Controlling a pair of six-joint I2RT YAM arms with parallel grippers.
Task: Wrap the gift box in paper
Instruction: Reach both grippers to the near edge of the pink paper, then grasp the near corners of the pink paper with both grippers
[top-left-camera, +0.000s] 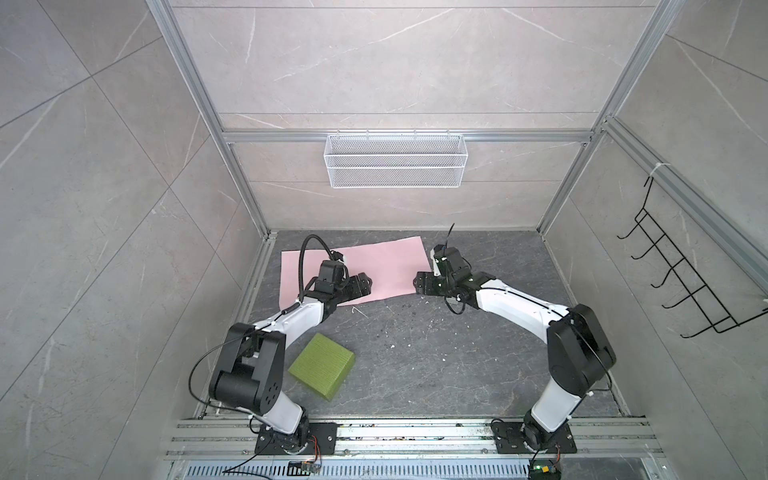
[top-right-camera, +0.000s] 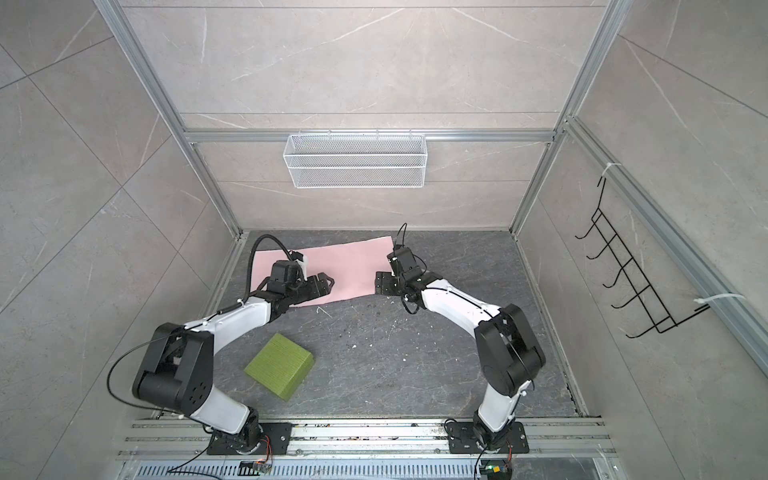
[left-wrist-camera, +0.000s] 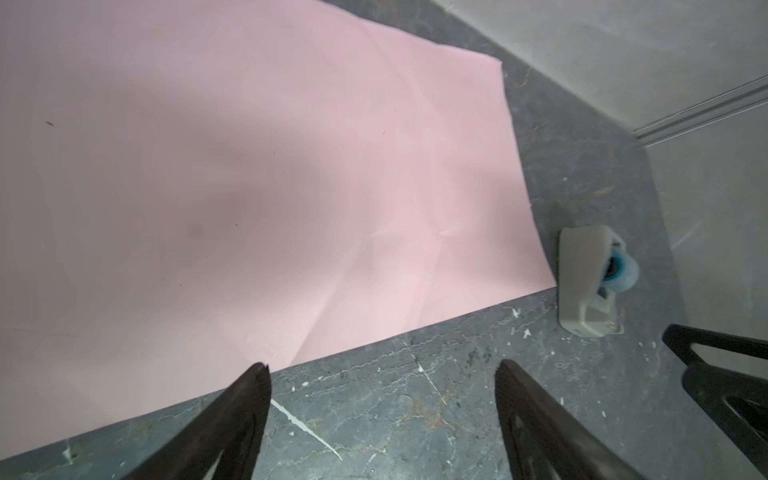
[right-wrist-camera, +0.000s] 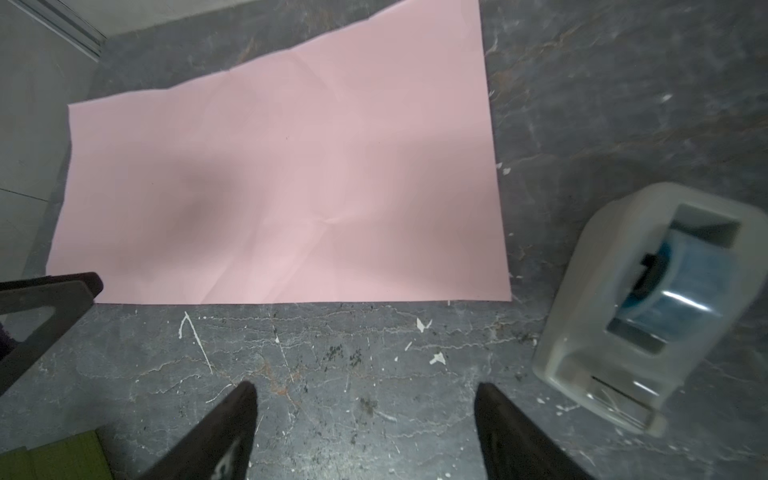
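Paper (top-left-camera: 386, 266) partly behind left arm (top-left-camera: 299, 320)

The left arm (top-left-camera: 291, 322) and right arm (top-left-camera: 515, 307) reach toward twelve o'clock, elbows bent. In both top views the left tool (left-wrist-camera: 382, 365) points to three o'clock and the right tool (right-wrist-camera: 365, 384) to nine, jaws spread and empty.

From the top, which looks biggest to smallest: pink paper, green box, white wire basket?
In a top view:
1. pink paper and white wire basket look about alike; the basket hangs nearer the camera and the left arm hides part of the paper, so no ranking.
2. green box, smallest.
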